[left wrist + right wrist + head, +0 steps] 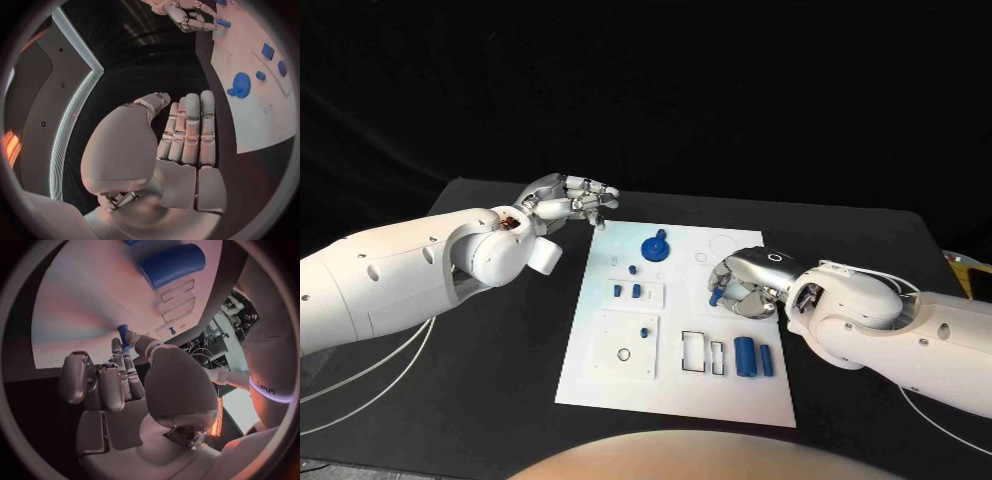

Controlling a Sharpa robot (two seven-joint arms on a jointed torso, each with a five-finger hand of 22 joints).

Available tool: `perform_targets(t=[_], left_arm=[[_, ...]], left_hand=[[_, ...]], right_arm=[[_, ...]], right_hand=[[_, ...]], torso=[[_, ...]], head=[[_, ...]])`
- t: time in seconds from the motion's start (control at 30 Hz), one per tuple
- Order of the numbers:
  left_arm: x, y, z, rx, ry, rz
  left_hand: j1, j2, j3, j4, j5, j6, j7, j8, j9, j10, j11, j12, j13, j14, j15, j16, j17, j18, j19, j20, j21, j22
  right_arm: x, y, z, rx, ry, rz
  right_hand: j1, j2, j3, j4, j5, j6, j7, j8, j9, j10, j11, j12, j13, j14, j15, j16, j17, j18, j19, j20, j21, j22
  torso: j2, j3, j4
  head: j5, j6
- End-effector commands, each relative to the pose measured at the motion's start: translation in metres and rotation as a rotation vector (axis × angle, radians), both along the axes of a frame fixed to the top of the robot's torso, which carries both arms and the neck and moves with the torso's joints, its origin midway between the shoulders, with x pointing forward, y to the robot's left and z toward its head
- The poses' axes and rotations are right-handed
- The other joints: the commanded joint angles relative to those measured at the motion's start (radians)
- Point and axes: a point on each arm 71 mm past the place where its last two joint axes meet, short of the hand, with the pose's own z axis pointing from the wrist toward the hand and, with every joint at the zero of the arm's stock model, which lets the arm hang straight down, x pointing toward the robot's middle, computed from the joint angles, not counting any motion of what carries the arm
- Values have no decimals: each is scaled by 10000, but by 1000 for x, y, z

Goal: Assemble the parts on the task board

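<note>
Right hand (pixel 744 283) over the task board (pixel 678 395) middle, fingers (pixel 127 356) pinching a small blue peg (pixel 124 333). Looks light, rigid, slick: grip mid-shaft. Left hand (pixel 568 198) off the board's far-left corner, fingers straight, holding nothing.

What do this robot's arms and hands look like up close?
Both arms have smooth white rounded shells with small dark screw holes. Thin white cables trail beside each arm. The left hand and right hand are silver metal with jointed fingers and pale pads. The right wrist view shows a glowing purple ring with lettering on the body.
</note>
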Motion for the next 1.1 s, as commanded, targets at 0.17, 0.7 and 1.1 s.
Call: perform_targets(t=[0.17,0.7,1.1], left_arm=[[0,-2,1,-109,13,-139],[-1,-1,0,-136,26,-212],[0,-1,0,-133,41,-223]], left_hand=[[53,18,-33,7,40,-77,-16,-23,-12,-65,2,38,14,-38,22,-61,-13,132,87,-12,-57,-14],[115,48,-21,-19,45,-60,-32,-11,-9,-77,-9,53,17,-46,15,-68,-13,136,93,-17,-63,-18],[136,50,-30,-30,42,-54,-29,-5,-9,-85,-5,65,18,-52,13,-74,-13,135,98,-21,-63,-17]], right_arm=[[-1,2,0,40,24,61],[-1,3,1,410,102,-193],[-4,2,13,1172,388,-541]], right_hand=[[-50,124,158,59,-113,220,-52,105,54,226,-56,74,-27,305,-132,63,42,22,147,-27,180,1294],[-5,367,444,129,-328,655,-208,350,229,666,-206,78,-80,338,-256,91,94,-29,267,-138,432,1423],[-20,424,488,151,-333,729,-233,419,299,781,-234,57,-91,347,-285,96,100,-44,301,-168,501,1459]], torso=[[-1,-4,4],[-5,-8,15],[-29,-11,6]], head=[[-24,-19],[-39,-75],[-19,-49]])
